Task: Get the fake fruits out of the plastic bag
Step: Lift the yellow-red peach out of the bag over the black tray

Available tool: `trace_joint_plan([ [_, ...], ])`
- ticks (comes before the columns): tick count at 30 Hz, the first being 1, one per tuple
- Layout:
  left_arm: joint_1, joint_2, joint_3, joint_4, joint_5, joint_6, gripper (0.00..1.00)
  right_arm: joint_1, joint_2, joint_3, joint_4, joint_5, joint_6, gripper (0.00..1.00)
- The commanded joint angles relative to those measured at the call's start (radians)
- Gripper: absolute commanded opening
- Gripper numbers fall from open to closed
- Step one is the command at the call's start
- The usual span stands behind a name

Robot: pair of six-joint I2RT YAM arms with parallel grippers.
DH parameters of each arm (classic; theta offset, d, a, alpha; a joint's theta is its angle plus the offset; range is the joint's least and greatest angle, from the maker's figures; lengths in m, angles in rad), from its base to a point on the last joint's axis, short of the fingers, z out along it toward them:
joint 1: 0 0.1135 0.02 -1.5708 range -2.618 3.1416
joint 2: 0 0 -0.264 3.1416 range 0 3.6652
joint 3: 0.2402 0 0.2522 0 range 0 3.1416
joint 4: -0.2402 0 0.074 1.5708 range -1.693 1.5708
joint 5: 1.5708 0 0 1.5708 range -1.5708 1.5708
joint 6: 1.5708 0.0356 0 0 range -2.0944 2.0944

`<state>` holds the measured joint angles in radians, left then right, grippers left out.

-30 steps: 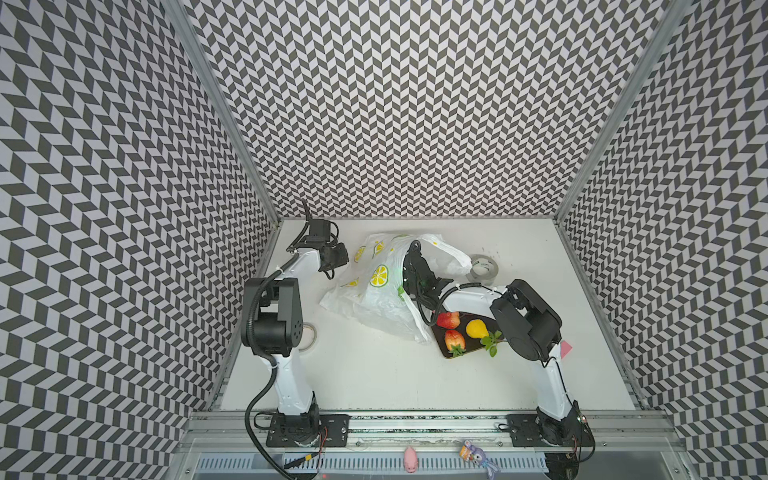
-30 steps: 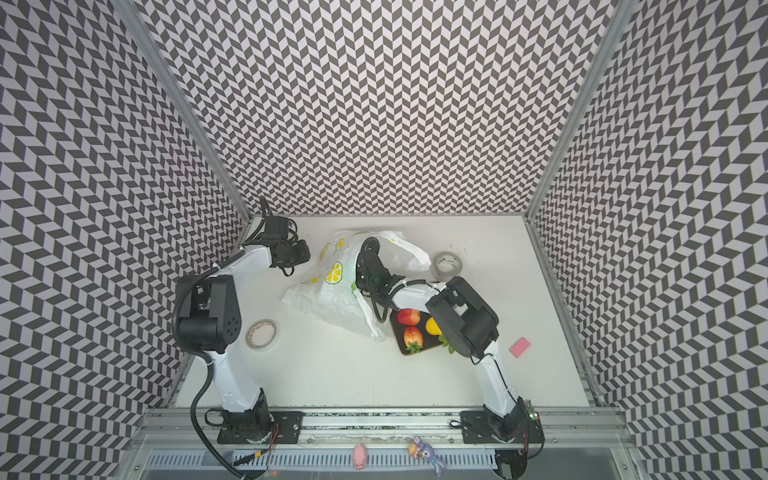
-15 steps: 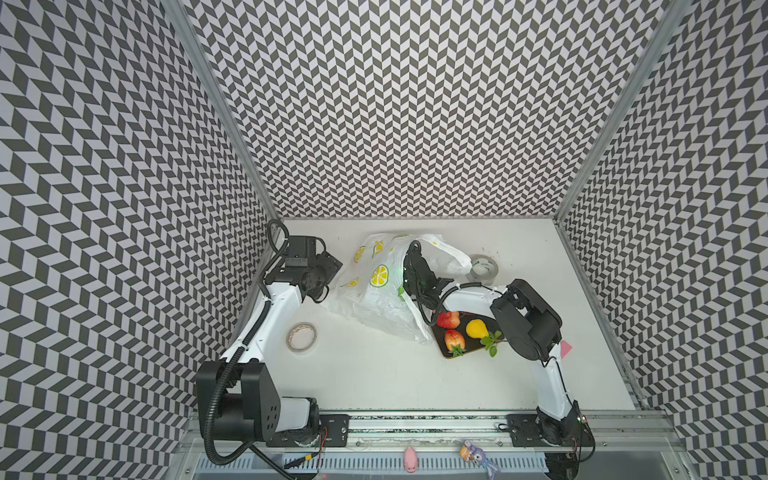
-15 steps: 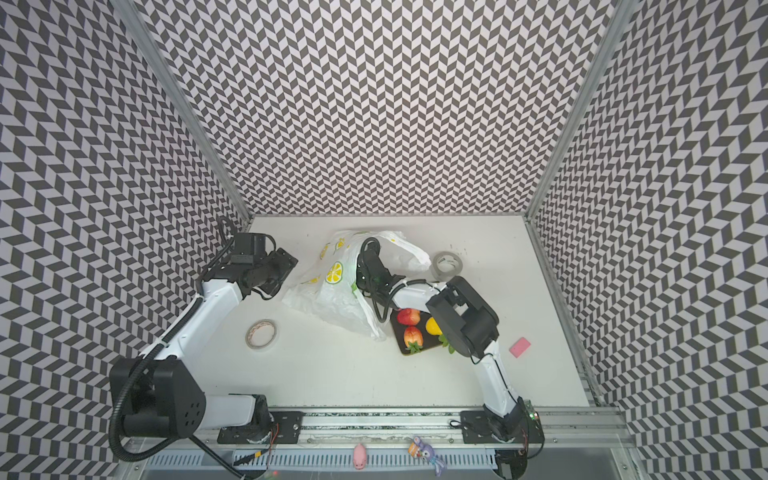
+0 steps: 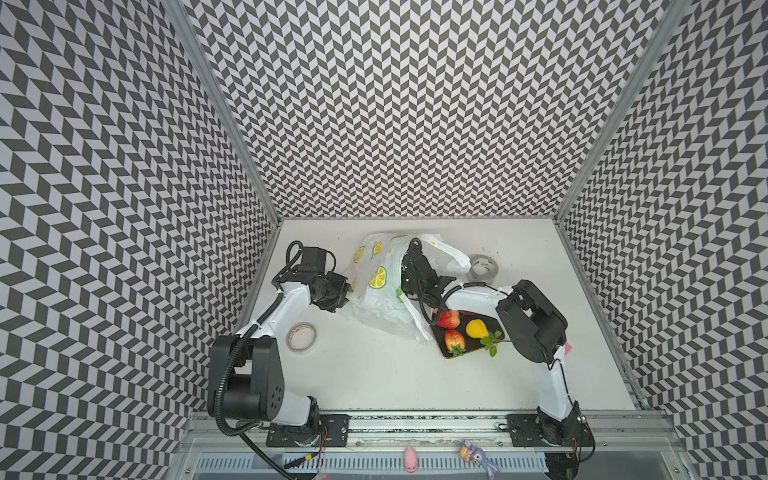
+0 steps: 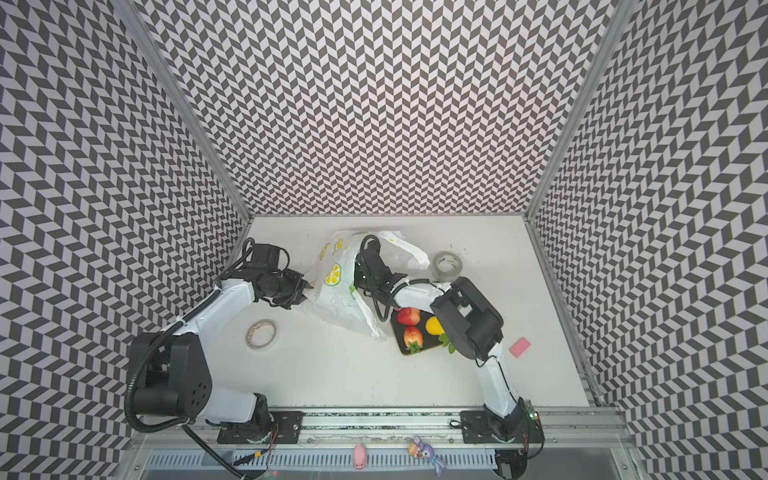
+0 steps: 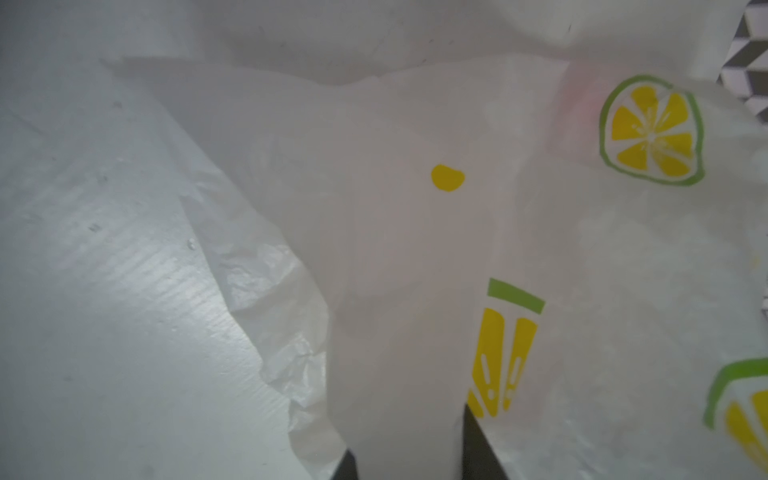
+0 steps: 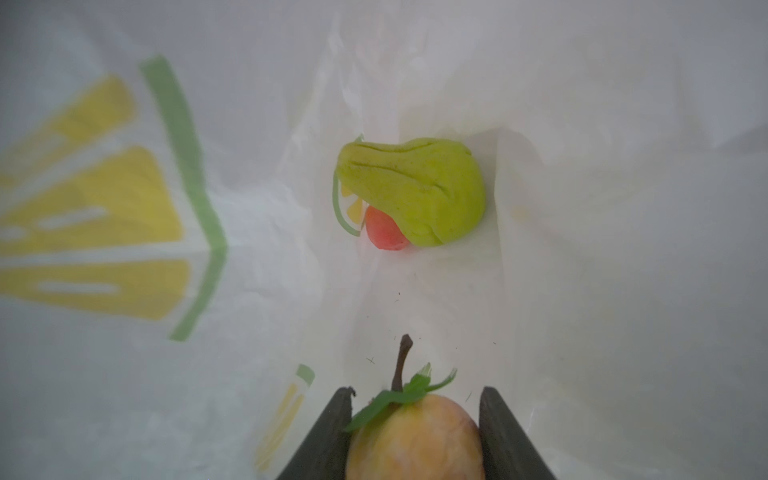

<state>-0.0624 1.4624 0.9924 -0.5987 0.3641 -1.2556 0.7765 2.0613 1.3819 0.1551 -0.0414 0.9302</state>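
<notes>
The plastic bag (image 5: 380, 291) lies crumpled at the table's middle in both top views, white with lemon-slice prints. My left gripper (image 6: 307, 286) is at its left edge; in the left wrist view a fold of bag film (image 7: 407, 332) fills the gap between the fingers (image 7: 478, 449). My right gripper (image 8: 413, 392) reaches inside the bag, shut on a yellow-orange apple (image 8: 415, 440) with stem and leaf. Deeper in the bag lie a green pear (image 8: 415, 191) and a pink-red fruit (image 8: 384, 235) under it. Two red-and-yellow fruits and a lemon (image 5: 476, 328) rest on the dark tray (image 5: 469, 351).
A beige tape roll (image 5: 301, 337) lies left of the bag, near the left arm. A grey tape roll (image 5: 481, 268) sits behind the right arm. A pink block (image 6: 519, 347) lies at the right. Patterned walls enclose three sides.
The left arm has swung from the back left corner to the bag's left edge, and its gripper now sits around a fold of film. The right arm has not moved.
</notes>
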Motion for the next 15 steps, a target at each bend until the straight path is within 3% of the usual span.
trace_joint_plan([
  [1,0.017,-0.007,-0.009,0.067,-0.014,-0.033,0.08,0.0,-0.111,-0.037,-0.012,0.022,-0.038,0.21],
  [4,0.034,-0.016,-0.018,0.111,-0.027,-0.044,0.0,-0.003,-0.188,-0.114,-0.036,0.015,-0.06,0.22],
  [15,0.083,-0.017,-0.02,0.149,-0.065,-0.008,0.0,-0.003,-0.533,-0.384,-0.132,0.0,-0.091,0.22],
])
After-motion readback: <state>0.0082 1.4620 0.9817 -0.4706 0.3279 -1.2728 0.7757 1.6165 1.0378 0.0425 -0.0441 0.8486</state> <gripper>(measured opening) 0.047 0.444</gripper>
